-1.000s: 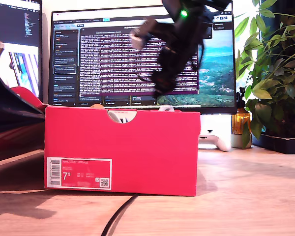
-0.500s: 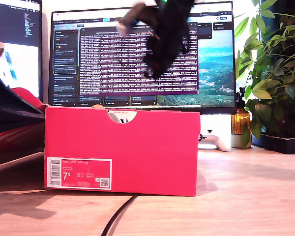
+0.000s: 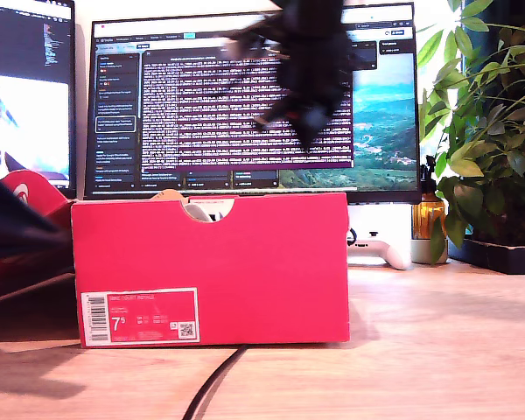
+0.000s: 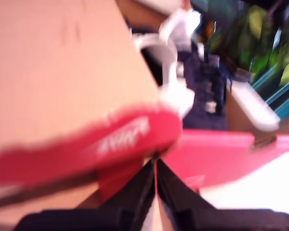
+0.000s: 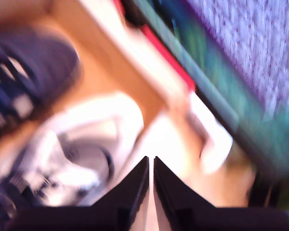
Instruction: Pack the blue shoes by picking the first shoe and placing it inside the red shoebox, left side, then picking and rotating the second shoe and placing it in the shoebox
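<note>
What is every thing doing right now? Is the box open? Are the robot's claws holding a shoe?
red shoebox: open on top, upright on the desk.
blue shoes: at least one lies inside the box; too blurred to count.
my first gripper: shut, holding nothing.
my second gripper: shut, empty, above the box.
monitor: switched on, showing text.

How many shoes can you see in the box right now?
2, both blurred: one dark shoe lies at the box's brown inner wall, and another shoe, with its white sole showing, lies just beside it, nearer my second gripper.
</note>
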